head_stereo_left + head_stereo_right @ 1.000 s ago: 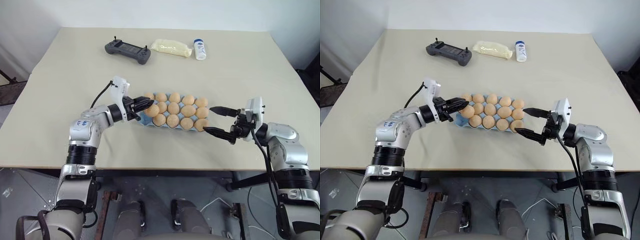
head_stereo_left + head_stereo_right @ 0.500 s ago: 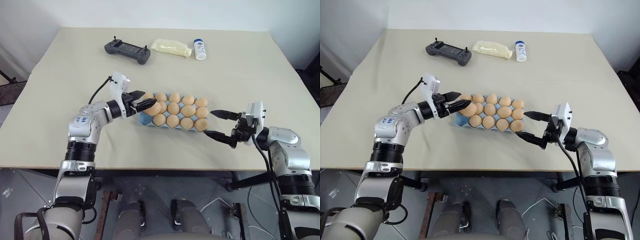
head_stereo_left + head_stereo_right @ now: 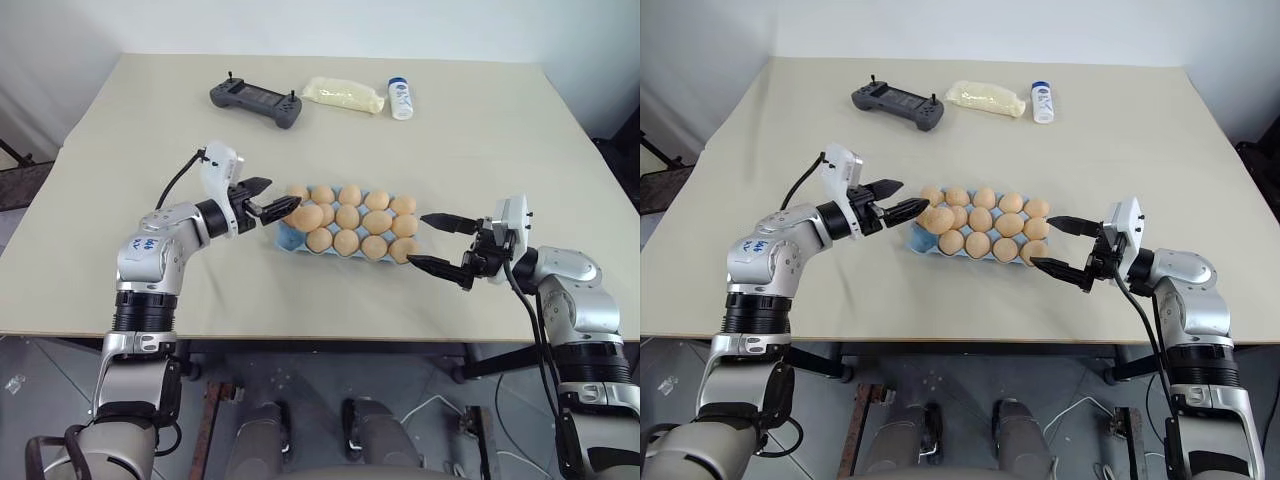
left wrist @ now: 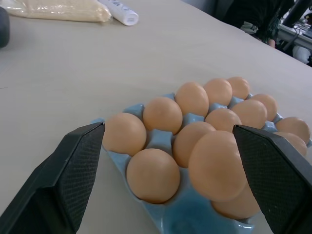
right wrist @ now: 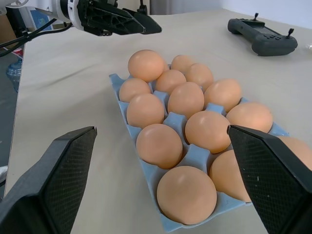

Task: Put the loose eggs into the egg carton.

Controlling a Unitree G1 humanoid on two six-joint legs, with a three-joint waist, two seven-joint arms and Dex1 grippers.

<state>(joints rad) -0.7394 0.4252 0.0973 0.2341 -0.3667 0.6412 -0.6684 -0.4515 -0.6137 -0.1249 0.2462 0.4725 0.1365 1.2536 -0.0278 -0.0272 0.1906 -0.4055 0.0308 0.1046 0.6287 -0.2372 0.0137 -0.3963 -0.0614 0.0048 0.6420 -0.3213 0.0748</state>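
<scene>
Eggs (image 4: 161,114) showing matt shells; egg carton (image 4: 192,214) looking like smooth moulded plastic; fingers' pads (image 4: 83,168) showing cross-hatched black texture.

A robotics test room or lab is suggested rather than a home. A plain beige table (image 3: 480,140) is set against bare white walls (image 3: 300,25), and a black handheld controller (image 3: 255,102) with two short joysticks is laid on it. Loose cables (image 3: 430,410) and metal floor plates (image 3: 60,390) are seen beneath.
</scene>
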